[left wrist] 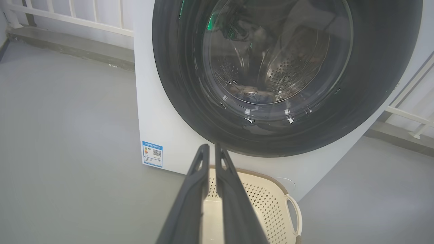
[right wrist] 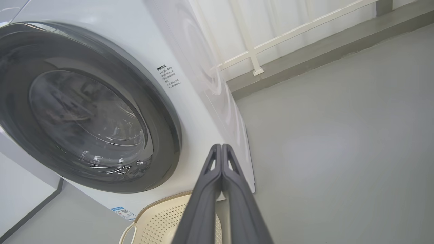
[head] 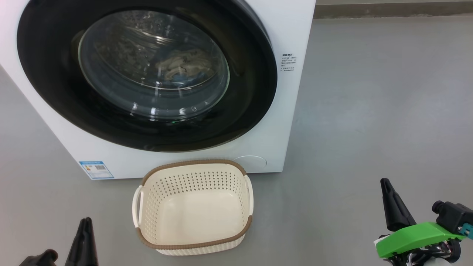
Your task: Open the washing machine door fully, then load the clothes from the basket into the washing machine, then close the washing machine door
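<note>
The door [head: 147, 74] sits shut against the washer [head: 295, 122], ahead of and above both end effectors. Through its glass the clothes [head: 183, 64] lie heaped in the drum [left wrist: 291, 69], beyond the left end effector [head: 85, 221] and up to its right. The basket [head: 194, 163] stands on the floor [head: 369, 111] just in front of the washer, between the two end effectors and a little ahead of them, with nothing in it. Judging from that, loading and closing are done. The left end effector has its fingers drawn together on nothing. The right end effector [head: 386, 183] is the same, its fingers pressed tip to tip. Both hang low and apart from everything, likely parked so that neither fouls the door or the basket.
</note>
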Robot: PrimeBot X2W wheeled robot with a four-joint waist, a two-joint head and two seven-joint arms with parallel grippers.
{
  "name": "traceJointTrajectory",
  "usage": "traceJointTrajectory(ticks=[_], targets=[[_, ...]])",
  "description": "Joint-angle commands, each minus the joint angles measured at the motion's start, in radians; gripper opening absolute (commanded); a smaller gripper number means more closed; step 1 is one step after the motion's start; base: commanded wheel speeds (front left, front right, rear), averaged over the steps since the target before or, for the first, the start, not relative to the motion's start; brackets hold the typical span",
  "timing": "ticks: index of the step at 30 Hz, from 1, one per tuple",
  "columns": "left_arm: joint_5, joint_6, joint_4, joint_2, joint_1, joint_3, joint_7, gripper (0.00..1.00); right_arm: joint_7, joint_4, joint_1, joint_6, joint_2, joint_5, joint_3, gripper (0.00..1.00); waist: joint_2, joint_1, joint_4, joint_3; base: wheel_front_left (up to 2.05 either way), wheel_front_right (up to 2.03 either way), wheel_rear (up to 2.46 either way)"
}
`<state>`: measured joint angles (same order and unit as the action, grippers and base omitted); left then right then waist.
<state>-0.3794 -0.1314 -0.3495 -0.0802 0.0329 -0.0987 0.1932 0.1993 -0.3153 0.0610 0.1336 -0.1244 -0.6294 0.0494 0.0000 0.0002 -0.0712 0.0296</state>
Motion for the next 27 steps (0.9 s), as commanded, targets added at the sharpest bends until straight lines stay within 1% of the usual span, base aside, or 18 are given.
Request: traceJointTrajectory(ticks=[1,27], targets=[[-0.034,0.000,0.034,-0.014,0.027,-0.006,-0.007,0.00,-0.007,0.029,0.028,-0.001,-0.006,-0.027,-0.013,0.00,0.0000,-0.0001,0.001,0.000,0.00,0.00,0.00],[-0.326,0.000,0.051,-0.004,0.038,-0.008,-0.080,0.00,-0.078,0.039,0.032,-0.001,0.011,-0.262,-0.046,0.00,0.0000,-0.0001,0.018,-0.007,0.00,0.00,0.00]])
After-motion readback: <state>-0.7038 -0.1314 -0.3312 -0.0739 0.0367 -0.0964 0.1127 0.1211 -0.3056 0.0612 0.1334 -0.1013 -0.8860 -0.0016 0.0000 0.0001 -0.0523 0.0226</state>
